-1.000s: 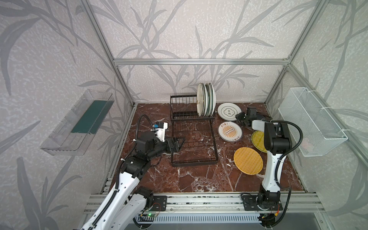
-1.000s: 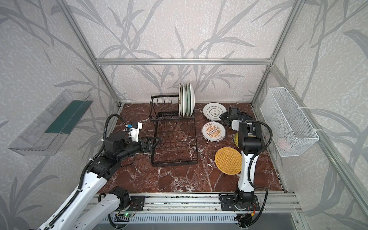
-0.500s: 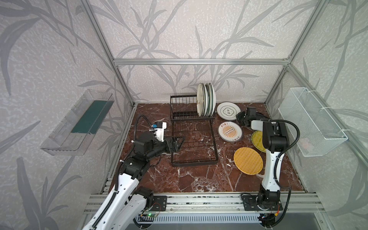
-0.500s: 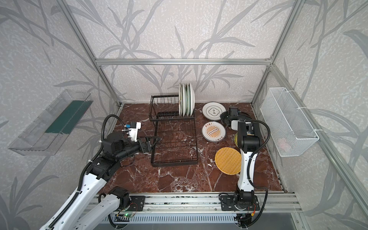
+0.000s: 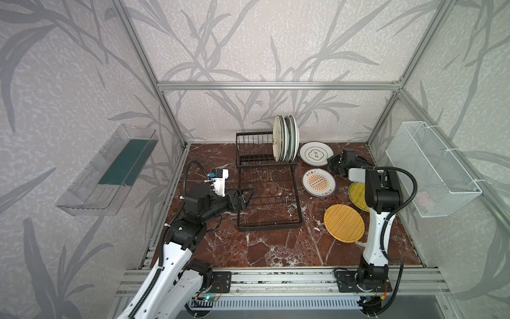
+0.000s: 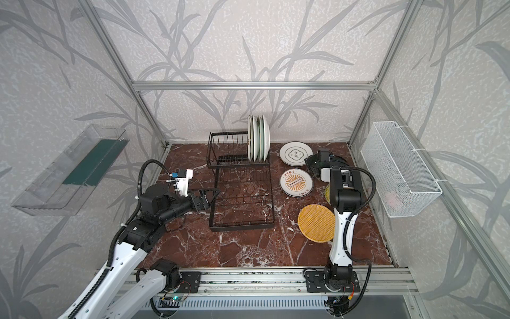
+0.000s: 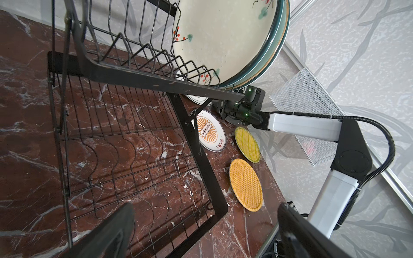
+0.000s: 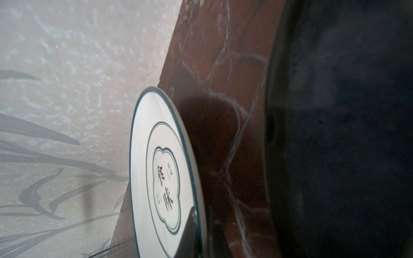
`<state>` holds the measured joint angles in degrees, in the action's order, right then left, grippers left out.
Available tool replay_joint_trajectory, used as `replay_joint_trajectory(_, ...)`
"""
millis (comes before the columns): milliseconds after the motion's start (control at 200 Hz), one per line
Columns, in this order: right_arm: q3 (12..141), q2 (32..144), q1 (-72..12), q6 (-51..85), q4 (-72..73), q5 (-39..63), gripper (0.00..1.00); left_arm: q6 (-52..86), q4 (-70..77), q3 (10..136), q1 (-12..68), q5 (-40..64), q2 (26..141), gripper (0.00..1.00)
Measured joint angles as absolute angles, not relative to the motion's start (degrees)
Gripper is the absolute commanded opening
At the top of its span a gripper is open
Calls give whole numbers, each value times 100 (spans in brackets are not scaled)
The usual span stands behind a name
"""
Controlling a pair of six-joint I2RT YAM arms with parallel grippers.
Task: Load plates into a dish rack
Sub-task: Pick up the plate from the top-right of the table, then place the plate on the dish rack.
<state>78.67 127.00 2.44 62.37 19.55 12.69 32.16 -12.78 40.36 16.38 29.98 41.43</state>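
**Two arms flank a partly loaded dish rack [image 5: 269, 227]**

Several plates [image 5: 278, 140] stood upright on edge at the right end of the black wire rack's raised upper basket, with a cream floral plate [image 7: 223, 40] at the front of the row. To the right of the rack, near the back wall, the right gripper [image 5: 334, 165] was clamped on the rim of a white plate [image 5: 314, 153] bearing a teal clover motif. The right wrist view showed dark fingers [image 8: 188, 231] pinching that rim from both sides. Whether the plate had left the red marble tabletop [image 5: 276, 248] could not be told.

Just in front of it, an orange sunburst plate [image 5: 318, 182] lay flat on the marble. Nearer the camera lay two yellow woven discs, one [image 5: 344, 223] in the open and one [image 5: 356, 192] partly hidden behind the right arm.

The left gripper [image 5: 248, 197] hung at the left edge of the rack's lower tray, its jaws spread wide and holding nothing. A white mesh basket [image 5: 430, 171] hung on the right wall and a clear bin [image 5: 91, 193] on the left.
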Motion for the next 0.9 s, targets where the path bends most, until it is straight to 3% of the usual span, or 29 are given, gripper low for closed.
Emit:
replay_joint_trajectory(530, 6528, 10326, 539, 6294, 1841, 1223, 0, 3242, -1280, 4021, 1632, 2860, 4121, 99)
replay_joint_trajectory(900, 5627, 8114, 558, 5872, 268, 947, 0, 3514, -797, 3675, 1721, 2652, 4104, 90)
